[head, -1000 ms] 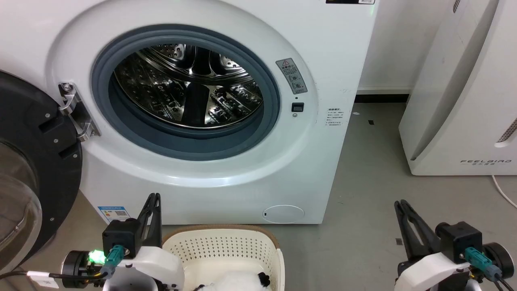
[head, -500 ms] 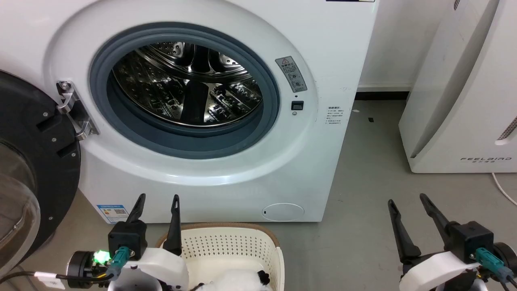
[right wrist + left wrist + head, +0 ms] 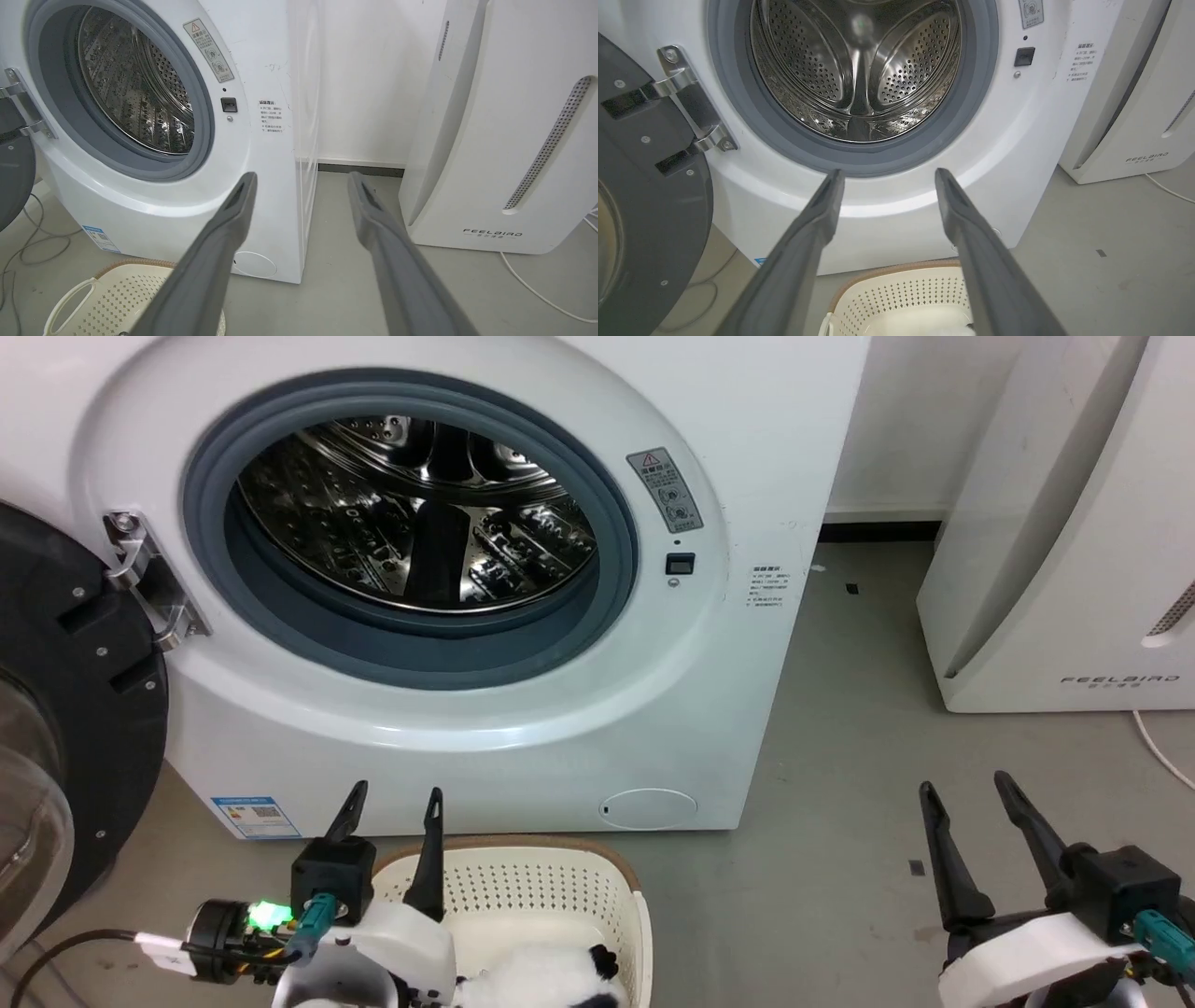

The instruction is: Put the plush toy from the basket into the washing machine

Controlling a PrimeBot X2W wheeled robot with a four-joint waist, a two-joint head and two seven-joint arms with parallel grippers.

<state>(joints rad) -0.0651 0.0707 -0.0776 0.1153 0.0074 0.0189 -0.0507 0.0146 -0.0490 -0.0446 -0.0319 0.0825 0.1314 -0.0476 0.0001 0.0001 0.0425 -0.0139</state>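
The plush toy (image 3: 546, 978), white fluff with black ears, lies in the cream basket (image 3: 523, 896) at the bottom edge of the head view. Behind the basket stands the white washing machine (image 3: 467, 737), its porthole uncovered and the steel drum (image 3: 411, 523) bare. Its black-rimmed door (image 3: 65, 709) is swung out to the left. My left gripper (image 3: 392, 795) is open, empty, over the basket's near-left rim. My right gripper (image 3: 966, 786) is open and empty above the floor, right of the basket. The left wrist view looks between my left gripper (image 3: 885, 173) fingers into the drum (image 3: 859, 70).
A white slanted appliance (image 3: 1074, 551) marked FEELBIRD stands right of the washer, with a white cable (image 3: 1162, 747) on the floor beside it. Grey floor (image 3: 840, 756) lies between the two. Cables (image 3: 28, 238) run on the floor left of the washer.
Both grippers have gone from shut to open. The head camera has tipped down a little, so the washer sits higher in the picture and more of the toy shows.
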